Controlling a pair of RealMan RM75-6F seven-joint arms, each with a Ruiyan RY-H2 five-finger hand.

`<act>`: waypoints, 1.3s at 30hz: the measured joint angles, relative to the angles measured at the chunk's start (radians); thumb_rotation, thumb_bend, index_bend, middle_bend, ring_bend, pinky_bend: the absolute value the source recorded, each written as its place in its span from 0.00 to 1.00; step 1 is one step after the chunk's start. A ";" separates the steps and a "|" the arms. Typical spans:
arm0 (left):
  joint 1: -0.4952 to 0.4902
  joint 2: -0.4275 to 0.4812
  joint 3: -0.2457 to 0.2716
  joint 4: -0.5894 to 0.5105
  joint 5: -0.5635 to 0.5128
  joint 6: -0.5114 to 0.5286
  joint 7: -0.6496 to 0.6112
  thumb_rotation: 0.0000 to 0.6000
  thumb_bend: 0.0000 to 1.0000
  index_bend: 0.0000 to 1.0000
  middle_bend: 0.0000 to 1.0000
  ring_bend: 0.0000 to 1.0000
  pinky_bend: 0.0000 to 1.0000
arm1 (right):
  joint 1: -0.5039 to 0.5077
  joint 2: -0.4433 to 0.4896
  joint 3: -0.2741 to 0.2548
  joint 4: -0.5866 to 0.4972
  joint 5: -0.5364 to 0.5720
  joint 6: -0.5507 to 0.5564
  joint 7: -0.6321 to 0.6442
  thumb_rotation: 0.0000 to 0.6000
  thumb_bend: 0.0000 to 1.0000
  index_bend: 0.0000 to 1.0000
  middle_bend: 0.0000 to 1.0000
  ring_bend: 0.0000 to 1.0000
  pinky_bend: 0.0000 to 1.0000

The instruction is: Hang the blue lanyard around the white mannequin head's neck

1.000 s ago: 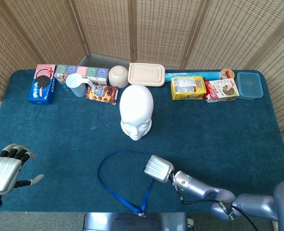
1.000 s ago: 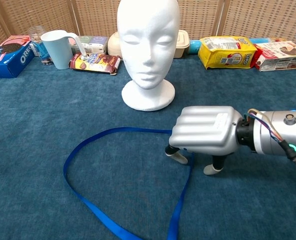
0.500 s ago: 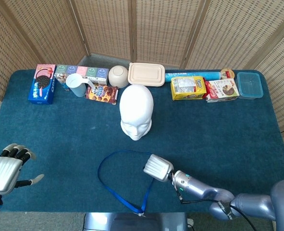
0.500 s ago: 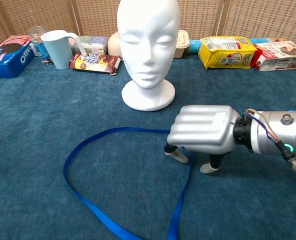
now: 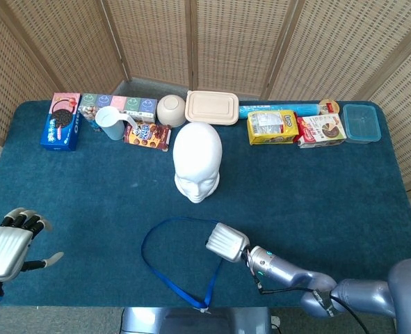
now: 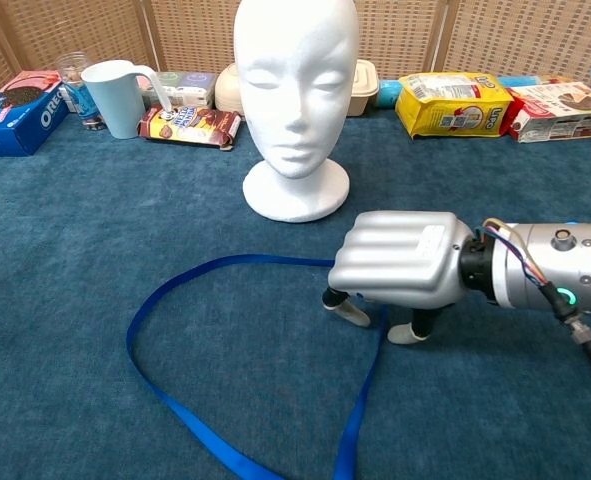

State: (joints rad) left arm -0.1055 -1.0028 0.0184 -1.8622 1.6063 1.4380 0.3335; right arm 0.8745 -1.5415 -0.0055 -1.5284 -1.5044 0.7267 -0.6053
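The white mannequin head (image 5: 197, 160) (image 6: 295, 90) stands upright at the table's middle. In front of it the blue lanyard (image 5: 149, 261) (image 6: 140, 320) lies flat in a loop on the blue cloth, its end reaching the near edge. My right hand (image 5: 227, 242) (image 6: 400, 268) hovers palm down over the loop's right side. Its fingertips (image 6: 350, 312) touch the cloth on either side of the strap, which runs between them without being pinched. My left hand (image 5: 7, 249) sits at the near left corner, fingers spread and holding nothing.
Along the back edge stand an Oreo box (image 5: 60, 122), a pale cup (image 5: 110, 122), a cookie packet (image 5: 147, 135), a bowl (image 5: 170, 109), a lidded container (image 5: 212, 106), a yellow bag (image 5: 272, 126) and a blue tub (image 5: 361, 122). Wicker screens close off the back.
My right hand has crept slightly left and its fingertips have drawn a little closer together around the strap. The lanyard, the mannequin head and my left hand have not moved.
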 measured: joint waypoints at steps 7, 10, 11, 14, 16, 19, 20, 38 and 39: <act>0.000 0.004 0.000 -0.003 0.002 0.002 -0.003 0.59 0.07 0.43 0.39 0.26 0.19 | 0.003 -0.008 -0.001 0.008 0.006 0.003 0.003 1.00 0.34 0.52 0.93 1.00 1.00; -0.001 0.005 0.000 -0.003 0.002 0.002 -0.004 0.59 0.07 0.43 0.39 0.26 0.19 | 0.004 -0.012 0.000 0.010 0.009 0.005 0.004 1.00 0.36 0.52 0.93 1.00 1.00; -0.001 0.005 0.001 -0.003 0.002 0.002 -0.004 0.59 0.07 0.43 0.39 0.26 0.19 | 0.005 -0.013 0.000 0.011 0.010 0.006 0.004 1.00 0.36 0.52 0.93 1.00 1.00; -0.002 0.004 0.001 -0.004 0.002 0.000 -0.003 0.59 0.07 0.43 0.39 0.26 0.19 | 0.005 -0.017 0.001 0.014 0.012 0.008 0.005 1.00 0.37 0.52 0.93 1.00 1.00; -0.003 0.004 0.001 -0.003 0.002 -0.001 -0.003 0.59 0.07 0.43 0.39 0.26 0.19 | 0.005 -0.019 0.001 0.017 0.014 0.010 0.006 1.00 0.38 0.52 0.93 1.00 1.00; -0.004 0.004 0.001 -0.002 0.001 -0.003 -0.003 0.59 0.07 0.43 0.39 0.26 0.19 | 0.004 -0.023 0.000 0.021 0.016 0.013 0.008 1.00 0.39 0.52 0.93 1.00 1.00; -0.004 0.004 0.001 -0.002 0.000 -0.003 -0.003 0.59 0.07 0.43 0.39 0.26 0.19 | 0.004 -0.024 0.000 0.023 0.016 0.015 0.009 1.00 0.40 0.52 0.93 1.00 1.00; -0.009 0.010 0.002 -0.009 0.005 -0.006 -0.003 0.59 0.09 0.43 0.39 0.26 0.19 | 0.000 -0.006 -0.015 0.017 0.014 0.025 0.002 1.00 0.43 0.52 0.93 1.00 1.00; -0.009 0.010 0.002 -0.011 0.005 -0.006 -0.002 0.59 0.09 0.43 0.39 0.26 0.19 | -0.001 -0.003 -0.017 0.014 0.013 0.027 0.001 1.00 0.43 0.52 0.93 1.00 1.00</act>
State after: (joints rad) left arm -0.1146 -0.9925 0.0209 -1.8728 1.6118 1.4316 0.3310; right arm 0.8737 -1.5444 -0.0224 -1.5144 -1.4915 0.7536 -0.6046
